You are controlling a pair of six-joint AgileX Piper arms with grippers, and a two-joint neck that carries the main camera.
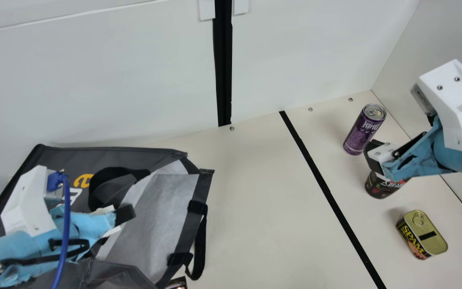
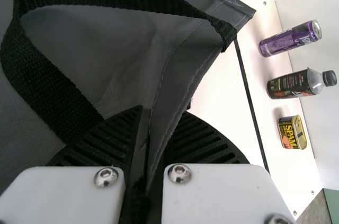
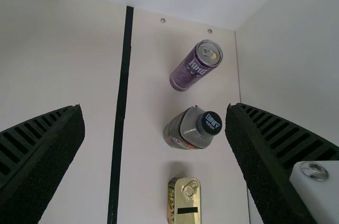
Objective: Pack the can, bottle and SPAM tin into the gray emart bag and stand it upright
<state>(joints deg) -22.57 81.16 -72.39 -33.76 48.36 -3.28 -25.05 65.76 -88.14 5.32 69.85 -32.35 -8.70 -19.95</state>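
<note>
On the right side of the cream table [image 1: 255, 208], the tall purple metal can [image 1: 364, 129], the dark-labelled clear bottle with a black cap [image 3: 192, 128] and the squat gold-lidded SPAM tin [image 1: 422, 234] all stood outside the bag, the bottle between the other two. So none of the three had been packed. To the left, the gray fabric emart bag [image 1: 114, 154] with black straps lay slumped, its mouth facing the table's middle. The left gripper [image 2: 161, 114] had its fingers closed on a fold of the bag; the right gripper [image 3: 154, 110] held its fingers wide apart near the bottle, gripping nothing. All the packing seemed left to do, and after that, standing the bag upright.
</note>
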